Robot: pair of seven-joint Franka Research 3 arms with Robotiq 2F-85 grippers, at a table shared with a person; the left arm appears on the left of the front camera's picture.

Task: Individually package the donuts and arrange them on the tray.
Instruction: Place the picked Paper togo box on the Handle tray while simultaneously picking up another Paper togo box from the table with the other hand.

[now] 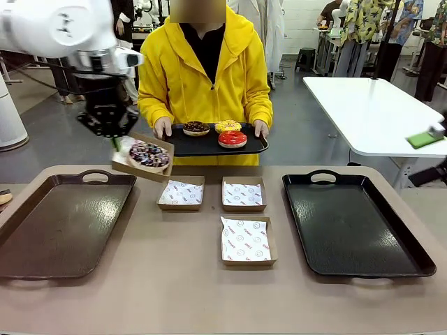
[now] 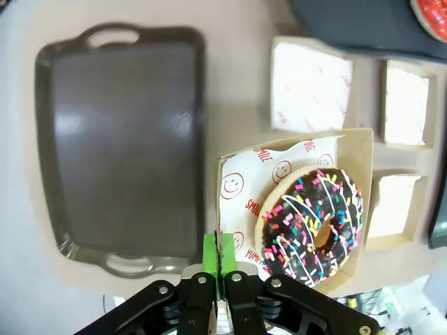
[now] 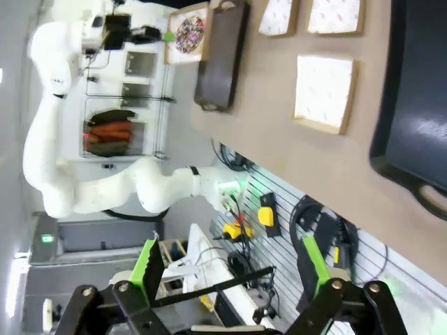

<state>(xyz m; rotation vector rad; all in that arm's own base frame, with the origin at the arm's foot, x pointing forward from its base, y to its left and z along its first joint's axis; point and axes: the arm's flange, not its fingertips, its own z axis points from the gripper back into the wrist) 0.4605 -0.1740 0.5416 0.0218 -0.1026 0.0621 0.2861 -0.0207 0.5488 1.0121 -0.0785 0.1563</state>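
Front view: left gripper (image 1: pixel 115 143), upper left, clamps the rim of a box (image 1: pixel 140 172) holding the sprinkled donut (image 1: pixel 149 155); three donuts (image 1: pixel 228 126) lie on the person's tray (image 1: pixel 183 145), top centre.
Left wrist view: green pads (image 2: pixel 209 248) pinch the box (image 2: pixel 286 142) rim, bottom centre; sprinkled donut (image 2: pixel 314 227) lower right.
Right wrist view: right gripper (image 3: pixel 230 255), bottom, jaws wide apart, empty.

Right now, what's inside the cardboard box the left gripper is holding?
The sprinkled chocolate donut lies on white smiley-print paper lining the box. The donut covers the paper beneath it.
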